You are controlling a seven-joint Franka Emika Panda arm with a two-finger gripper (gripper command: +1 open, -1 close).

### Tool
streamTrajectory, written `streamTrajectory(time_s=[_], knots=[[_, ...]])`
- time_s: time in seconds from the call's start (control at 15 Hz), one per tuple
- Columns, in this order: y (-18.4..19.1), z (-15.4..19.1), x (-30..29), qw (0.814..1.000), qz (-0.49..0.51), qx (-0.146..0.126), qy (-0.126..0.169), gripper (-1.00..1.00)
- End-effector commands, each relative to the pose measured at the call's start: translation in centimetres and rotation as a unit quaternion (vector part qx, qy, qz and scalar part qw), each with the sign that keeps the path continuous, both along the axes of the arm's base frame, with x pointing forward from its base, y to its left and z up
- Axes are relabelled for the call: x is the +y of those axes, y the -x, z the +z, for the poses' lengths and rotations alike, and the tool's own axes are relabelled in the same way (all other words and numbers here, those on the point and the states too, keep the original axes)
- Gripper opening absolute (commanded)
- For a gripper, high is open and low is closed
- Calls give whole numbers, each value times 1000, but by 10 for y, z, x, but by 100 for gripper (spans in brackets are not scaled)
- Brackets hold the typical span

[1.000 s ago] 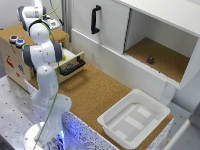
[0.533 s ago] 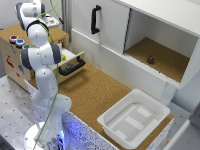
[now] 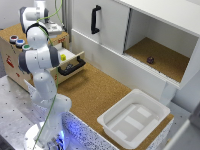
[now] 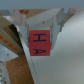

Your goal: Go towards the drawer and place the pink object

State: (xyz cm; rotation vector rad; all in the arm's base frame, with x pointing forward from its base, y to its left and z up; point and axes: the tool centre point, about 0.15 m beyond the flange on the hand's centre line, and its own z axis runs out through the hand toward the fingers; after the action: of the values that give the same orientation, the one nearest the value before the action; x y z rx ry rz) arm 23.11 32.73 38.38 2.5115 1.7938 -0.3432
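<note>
Carrying the pink object (image 4: 38,43) between my fingers, I am in the transport step toward the drawer (image 3: 70,64). The wrist view shows the gripper (image 4: 39,30) closed on the block, whose reddish-pink face bears the black letters H and A. In the exterior view my arm hides the gripper; it hangs over the far left of the scene, above the small wooden cabinet (image 3: 12,60). The drawer stands pulled open, its black bar handle (image 3: 71,67) facing the cork floor, with a yellow block (image 3: 63,57) inside. Judgement: the next move calls for lowering over the open compartment, clearing the drawer front, choosing a spot beside the yellow block, then releasing.
</note>
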Motion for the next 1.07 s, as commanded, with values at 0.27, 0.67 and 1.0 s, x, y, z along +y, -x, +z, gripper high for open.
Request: streamTrajectory(time_s=[0.27,0.67,1.0], knots=[[-18,-59,-47,989,-18,-61,-131,-100],[-49,-54,-59,986,-18,-64,-155,-100],[-75,-53,-41,984,7,-65,-168,-100]])
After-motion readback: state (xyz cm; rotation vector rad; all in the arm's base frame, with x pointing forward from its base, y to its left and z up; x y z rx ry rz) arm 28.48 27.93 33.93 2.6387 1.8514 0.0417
